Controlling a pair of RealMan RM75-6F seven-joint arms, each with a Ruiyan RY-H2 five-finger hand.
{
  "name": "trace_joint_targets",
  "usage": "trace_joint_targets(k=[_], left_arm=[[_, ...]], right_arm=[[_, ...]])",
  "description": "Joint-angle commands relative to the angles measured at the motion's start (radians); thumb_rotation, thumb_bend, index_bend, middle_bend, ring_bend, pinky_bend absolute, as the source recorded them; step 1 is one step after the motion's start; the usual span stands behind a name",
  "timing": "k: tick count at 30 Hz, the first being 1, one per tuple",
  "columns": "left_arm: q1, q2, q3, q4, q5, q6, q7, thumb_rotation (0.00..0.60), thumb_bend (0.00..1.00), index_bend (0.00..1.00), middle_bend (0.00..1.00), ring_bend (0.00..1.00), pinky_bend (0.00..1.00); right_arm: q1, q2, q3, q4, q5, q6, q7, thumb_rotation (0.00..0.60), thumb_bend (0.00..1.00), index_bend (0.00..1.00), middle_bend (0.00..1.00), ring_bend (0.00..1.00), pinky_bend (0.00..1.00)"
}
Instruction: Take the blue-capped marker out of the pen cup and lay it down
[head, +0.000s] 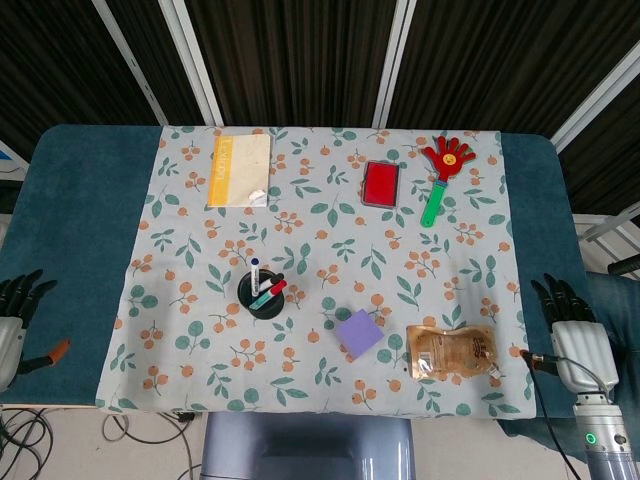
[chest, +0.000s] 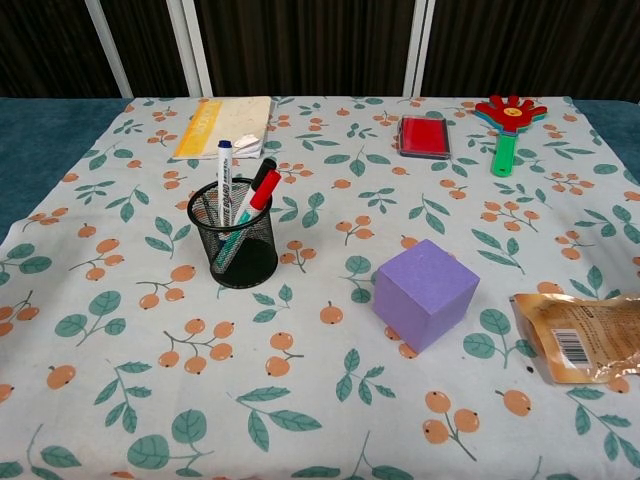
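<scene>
A black mesh pen cup (head: 262, 298) (chest: 234, 248) stands on the floral cloth left of centre. The blue-capped marker (head: 255, 271) (chest: 224, 175) stands upright in it, beside a red-capped and a black-capped marker. My left hand (head: 12, 315) hangs at the table's left edge, fingers spread, holding nothing. At the right edge my right hand (head: 570, 327) is likewise open with fingers apart. Both hands are far from the cup and show only in the head view.
A purple cube (head: 359, 333) (chest: 425, 294) and a tan snack pouch (head: 452, 351) (chest: 580, 335) lie right of the cup. A yellow notebook (head: 239, 170), a red stamp pad (head: 381, 183) and a hand-shaped clapper (head: 442, 172) sit along the far side.
</scene>
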Motion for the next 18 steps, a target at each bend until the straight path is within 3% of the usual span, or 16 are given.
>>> trace_joint_targets(k=[1,7,12,18], left_arm=[[-0.061,0.040,-0.036,-0.057,-0.046,-0.090,0.032,0.600,0.19,0.15,0.03,0.00,0.00],[-0.236,0.131,-0.122,-0.142,-0.173,-0.361,0.013,0.600,0.19,0.18,0.03,0.00,0.00],[-0.390,0.159,-0.181,-0.133,-0.307,-0.607,-0.042,0.600,0.19,0.21,0.03,0.00,0.00],[-0.571,0.159,-0.218,-0.083,-0.493,-0.900,-0.083,0.600,0.19,0.23,0.03,0.00,0.00]], right_arm=[[0.001,-0.001,0.001,0.000,0.001,-0.001,0.000,0.600,0.05,0.07,0.00,0.03,0.19],[0.007,-0.008,-0.002,0.002,0.002,-0.012,-0.012,0.600,0.05,0.07,0.00,0.03,0.19],[0.004,-0.009,-0.004,0.002,0.002,-0.008,-0.016,0.600,0.05,0.07,0.00,0.03,0.19],[0.003,-0.011,-0.007,0.006,0.004,-0.010,-0.021,0.600,0.05,0.07,0.00,0.03,0.19]])
